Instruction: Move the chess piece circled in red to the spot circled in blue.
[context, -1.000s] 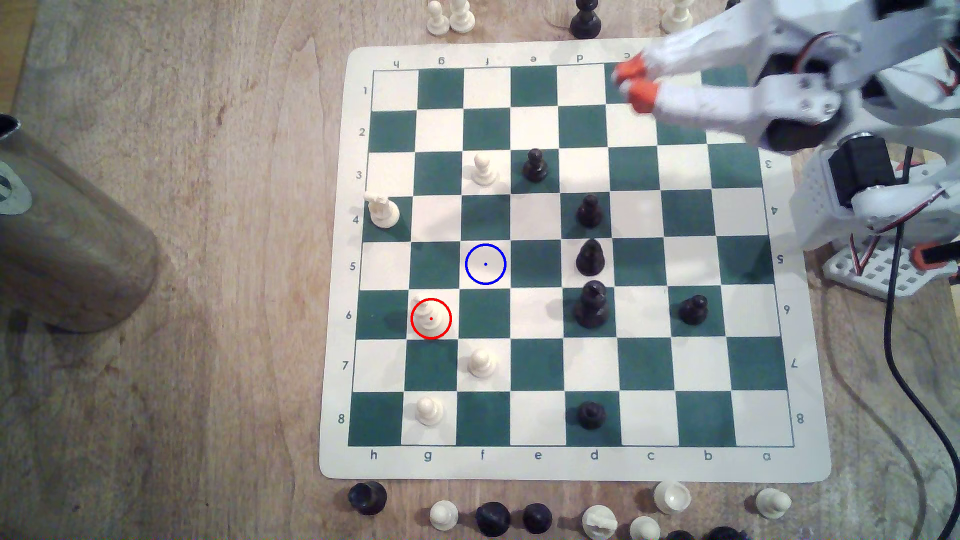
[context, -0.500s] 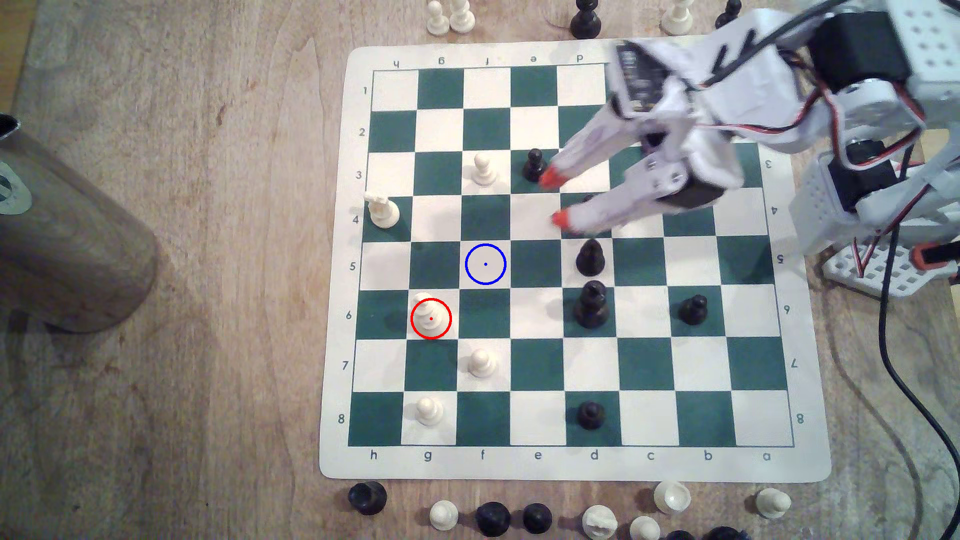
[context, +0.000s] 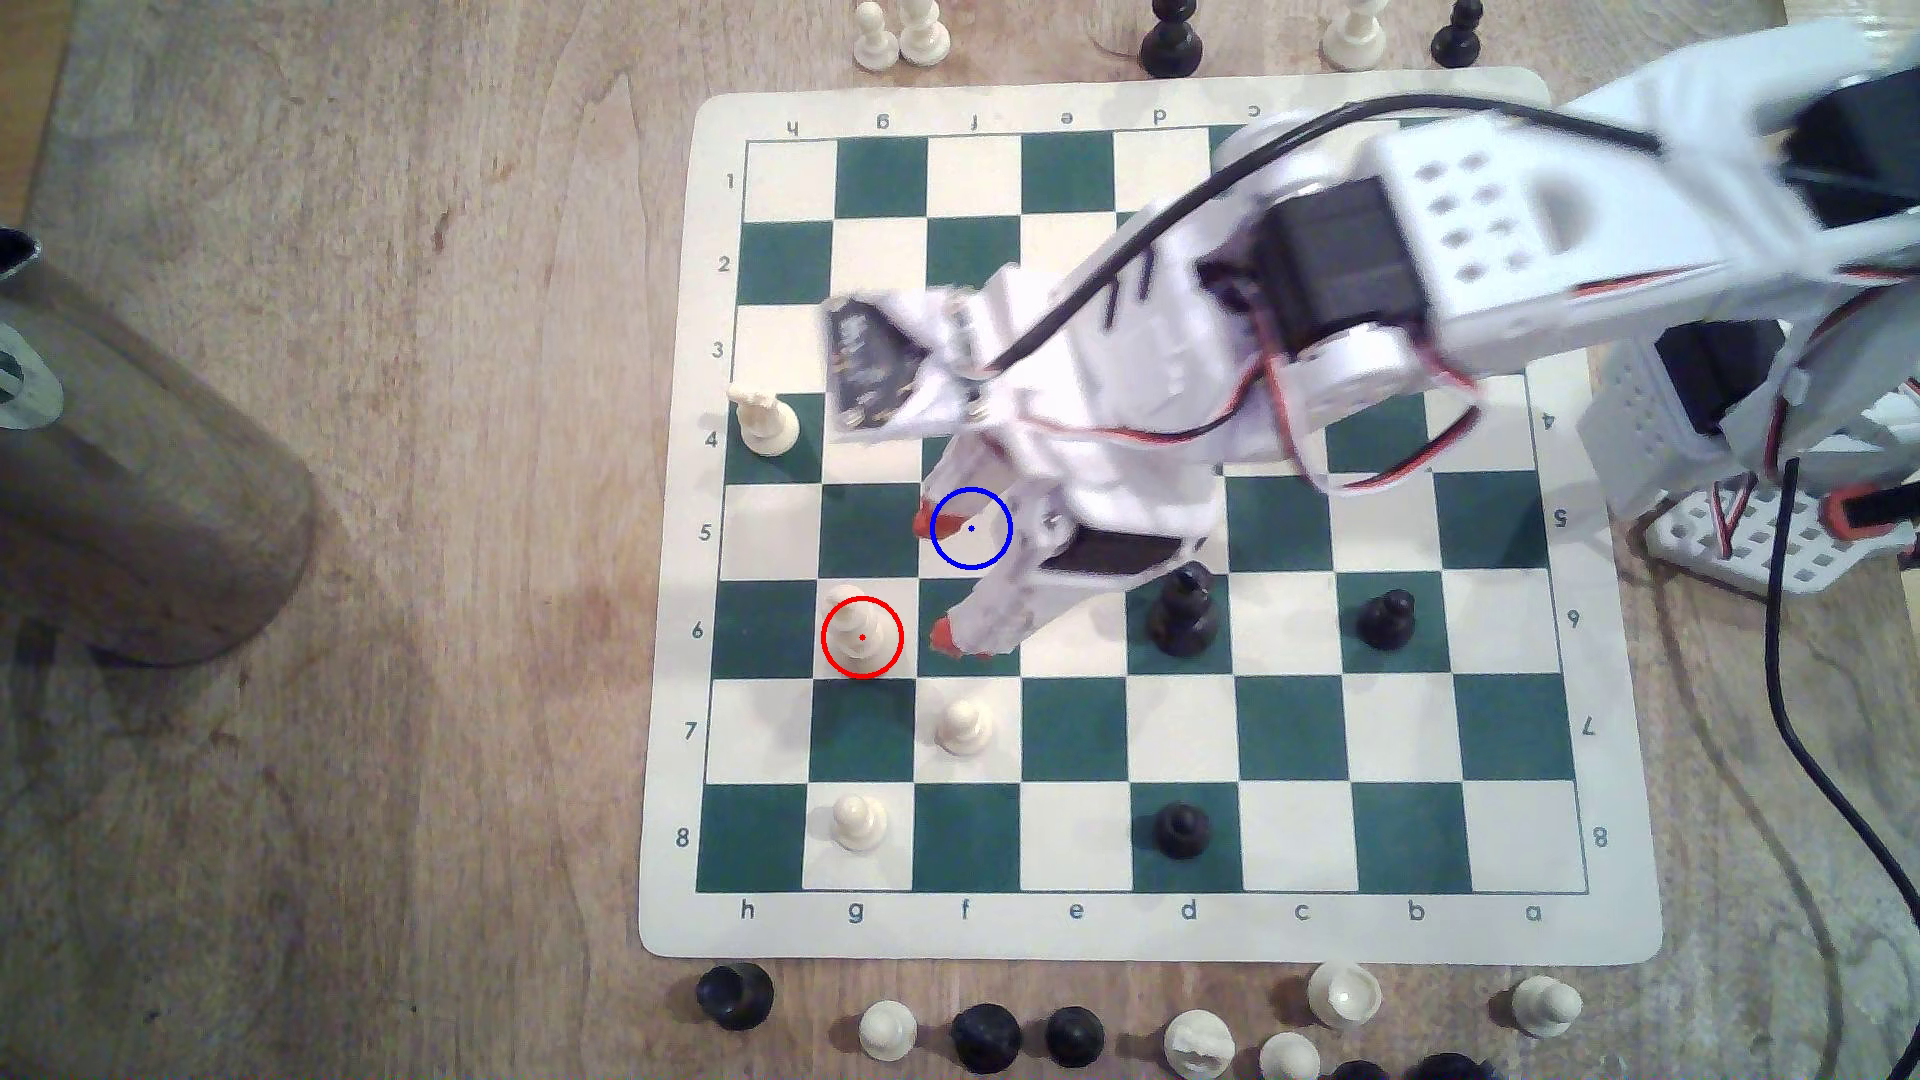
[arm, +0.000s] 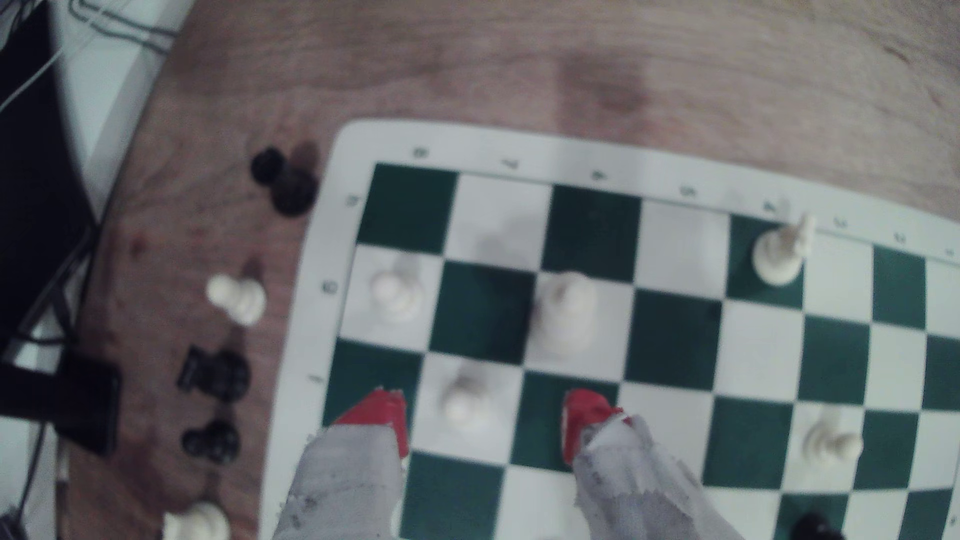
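Note:
The chess piece circled in red is a cream-white piece with a slim body, standing on a cream square in row 6 of the green and cream board. In the wrist view it stands upright just beyond the red fingertips. My gripper hovers open one column to the exterior view's right of it, holding nothing. One red-tipped finger lies across the spot circled in blue, partly covering it; the other fingertip is beside the circled piece.
White pawns and a jagged-topped white piece stand near the circled piece. Black pieces stand further right. Loose pieces line the board's near and far edges. A metal cylinder stands at the left.
The arm has swept from the board's far right corner across to the ringed squares. The fingers, close together a second ago, have spread apart. No piece has moved.

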